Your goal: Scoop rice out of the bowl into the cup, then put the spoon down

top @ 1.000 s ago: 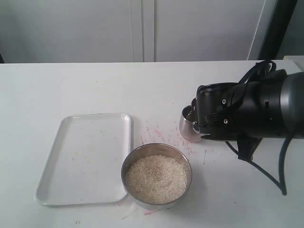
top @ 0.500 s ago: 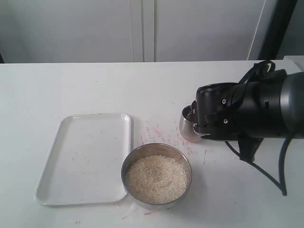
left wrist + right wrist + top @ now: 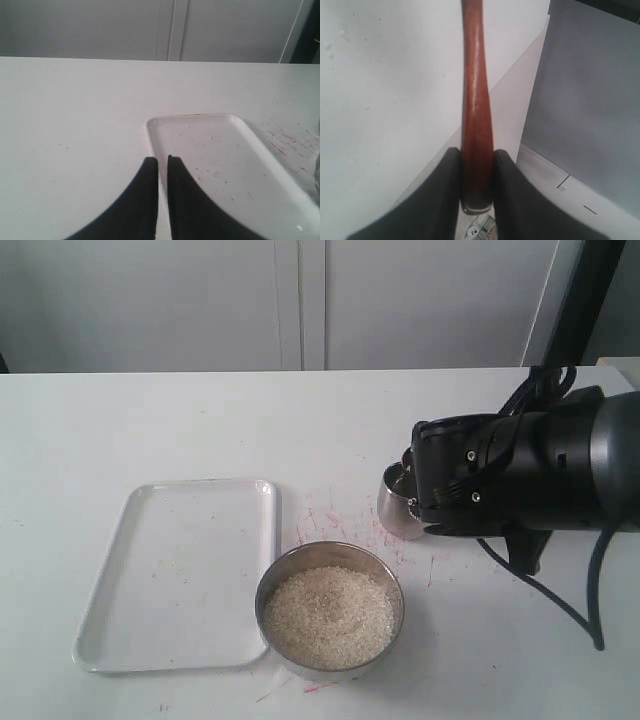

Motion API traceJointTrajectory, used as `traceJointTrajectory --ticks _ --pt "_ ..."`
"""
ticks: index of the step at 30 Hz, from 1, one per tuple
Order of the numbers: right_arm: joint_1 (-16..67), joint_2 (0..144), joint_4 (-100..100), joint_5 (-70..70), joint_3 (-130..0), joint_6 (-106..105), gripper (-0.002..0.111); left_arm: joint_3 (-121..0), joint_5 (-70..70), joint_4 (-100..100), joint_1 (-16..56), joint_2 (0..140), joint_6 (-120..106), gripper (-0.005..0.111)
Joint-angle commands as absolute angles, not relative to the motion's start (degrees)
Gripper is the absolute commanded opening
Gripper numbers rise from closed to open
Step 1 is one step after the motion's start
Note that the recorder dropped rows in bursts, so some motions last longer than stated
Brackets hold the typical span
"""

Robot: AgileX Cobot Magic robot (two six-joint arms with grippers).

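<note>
The wide steel bowl (image 3: 330, 607) sits near the table's front, filled with white rice (image 3: 328, 615). Behind it to the right stands the small steel cup (image 3: 396, 505), half hidden by my right arm's black wrist. In the right wrist view my right gripper (image 3: 477, 152) is shut on the handle of the reddish-brown wooden spoon (image 3: 475, 90); the spoon's bowl runs out of that view and is hidden in the exterior view. My left gripper (image 3: 162, 160) is slightly open and empty, hovering over the near edge of the white tray (image 3: 210, 150).
A white rectangular tray (image 3: 180, 570) lies left of the bowl, almost touching it. Faint red marks stain the table (image 3: 335, 515) between tray and cup. The table's right edge is close behind my right arm.
The right arm's wrist has shifted only slightly beside the cup; its cable moved a little. Bowl, tray and cup have stayed put.
</note>
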State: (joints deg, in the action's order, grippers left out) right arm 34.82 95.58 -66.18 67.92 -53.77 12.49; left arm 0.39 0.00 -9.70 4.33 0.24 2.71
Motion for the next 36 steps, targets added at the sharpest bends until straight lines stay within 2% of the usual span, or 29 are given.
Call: traceJointTrajectory --ticks 1,36 --pt "34.9 95.6 -67.6 69.2 -54.2 12.2 0.0 0.0 0.0 -10.0 4.6 0.0 2.8 0.014" --pt "36.7 99.4 -71.5 70.0 -54.2 16.5 0.0 0.0 0.0 -10.0 4.6 0.0 2.8 0.014"
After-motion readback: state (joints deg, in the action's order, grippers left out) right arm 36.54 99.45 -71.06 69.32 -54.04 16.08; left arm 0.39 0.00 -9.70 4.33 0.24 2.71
